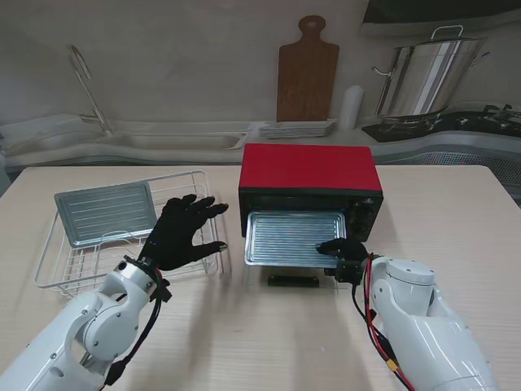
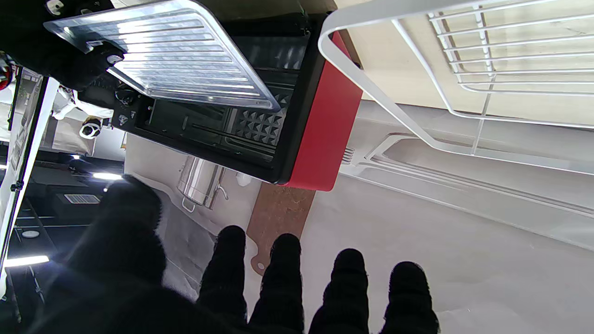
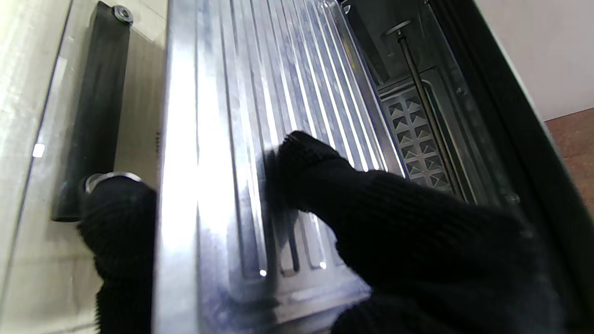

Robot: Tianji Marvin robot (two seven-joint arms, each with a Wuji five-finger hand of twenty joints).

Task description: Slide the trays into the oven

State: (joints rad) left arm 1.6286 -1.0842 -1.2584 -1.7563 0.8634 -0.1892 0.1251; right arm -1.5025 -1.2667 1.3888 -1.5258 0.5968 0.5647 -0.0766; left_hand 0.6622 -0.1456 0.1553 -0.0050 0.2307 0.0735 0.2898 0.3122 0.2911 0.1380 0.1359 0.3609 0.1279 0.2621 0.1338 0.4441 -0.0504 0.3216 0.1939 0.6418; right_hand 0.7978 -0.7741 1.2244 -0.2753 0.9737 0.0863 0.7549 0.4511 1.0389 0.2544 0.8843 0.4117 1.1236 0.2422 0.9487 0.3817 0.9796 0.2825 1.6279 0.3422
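From the stand's view, a red oven (image 1: 310,177) sits in the middle of the counter (image 1: 456,220) with its door folded down toward me. A ribbed metal tray (image 1: 286,238) is held in front of the oven mouth, over the door. The right hand (image 1: 344,251) grips the tray's near right corner, fingers closed on the rim. To the left, a white wire rack (image 1: 57,252) holds a second tray (image 1: 105,212) lying flat in its farther part. The left hand (image 1: 185,232) hovers over the rack's right edge with its fingers spread and holding nothing. A wooden cutting board (image 1: 307,73) and a steel stockpot (image 1: 425,75) stand at the back.

In the left wrist view, the gloved fingers (image 2: 284,283) are splayed apart in open air, and the rack's rim (image 2: 371,88), the oven's red side (image 2: 325,134) and the tray (image 2: 176,51) all show.

In the right wrist view, the thumb (image 3: 320,176) presses on the ribbed face of the tray (image 3: 241,93) while another finger (image 3: 120,218) wraps under its edge, pinching the rim; the dark door handle (image 3: 90,106) lies beside it.
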